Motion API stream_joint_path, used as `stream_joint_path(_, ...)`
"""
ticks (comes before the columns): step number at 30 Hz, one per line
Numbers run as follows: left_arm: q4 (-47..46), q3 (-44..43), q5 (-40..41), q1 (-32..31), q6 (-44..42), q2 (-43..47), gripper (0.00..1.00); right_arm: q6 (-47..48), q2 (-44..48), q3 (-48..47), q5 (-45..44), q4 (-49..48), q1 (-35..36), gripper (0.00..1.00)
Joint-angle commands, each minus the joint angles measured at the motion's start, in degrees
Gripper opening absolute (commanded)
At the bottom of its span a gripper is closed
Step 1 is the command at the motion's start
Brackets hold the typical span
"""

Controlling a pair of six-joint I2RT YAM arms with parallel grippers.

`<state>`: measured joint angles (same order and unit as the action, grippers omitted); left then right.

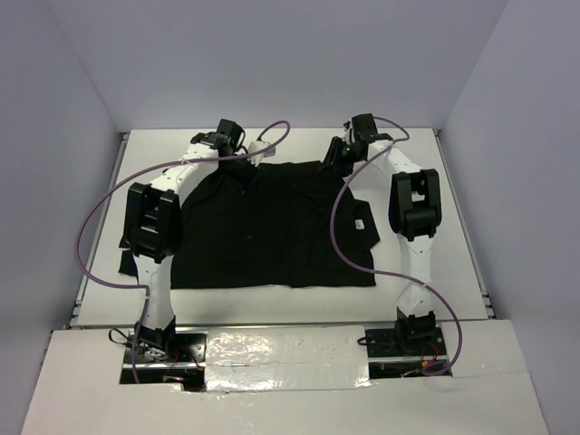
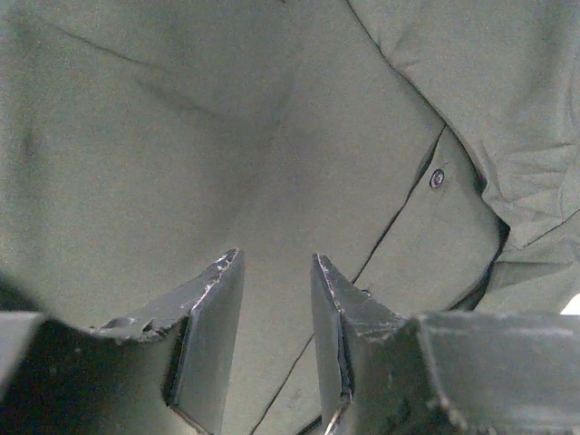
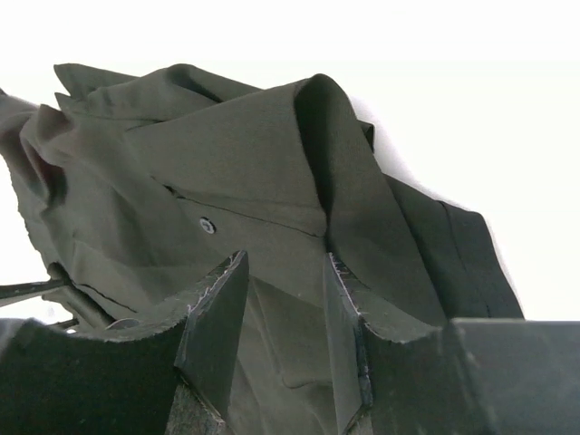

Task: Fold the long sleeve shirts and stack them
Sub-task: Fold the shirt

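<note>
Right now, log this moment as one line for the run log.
shirt: spread on table, collar far | left gripper: open over fabric | right gripper: open at rumpled collar

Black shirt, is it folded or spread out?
Spread out: the shirt lies flat and wide across the table, collar bunched at the far edge. Sleeves: cannot tell.

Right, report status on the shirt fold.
Left pincer open over shirt. Right pincer open at collar. Shirt spread on table. Right arm's purple cable crosses above it.
</note>
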<state>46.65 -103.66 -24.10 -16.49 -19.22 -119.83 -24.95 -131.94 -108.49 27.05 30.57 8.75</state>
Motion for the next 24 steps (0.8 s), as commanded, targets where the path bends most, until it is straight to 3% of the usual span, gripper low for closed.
stream_joint_path(1,-0.4,-2.2,-1.4,-0.2,1.0,-1.2,0.48,-0.9,-0.8,1.4,-0.2,-1.2,0.7,0.47)
stream_joint_path(11,-0.4,-2.6,-0.7,-0.2,0.8,-1.5,0.47,-0.6,-2.7,1.8,0.3,-2.4,1.5,0.45)
stream_joint_path(19,-0.6,-2.5,-0.6,-0.2,0.9,-1.3,0.47,-1.1,-3.9,1.5,0.8,-3.0,1.8,0.51)
stream_joint_path(23,-0.5,-2.7,-0.5,-0.2,0.9,-1.5,0.47,-0.5,-3.2,1.6,2.5,-4.3,2.4,0.32)
stream_joint_path(24,-0.5,-2.8,-0.4,-0.2,0.9,-1.5,0.47,-0.5,-3.0,1.9,3.2,-5.2,2.5,0.23)
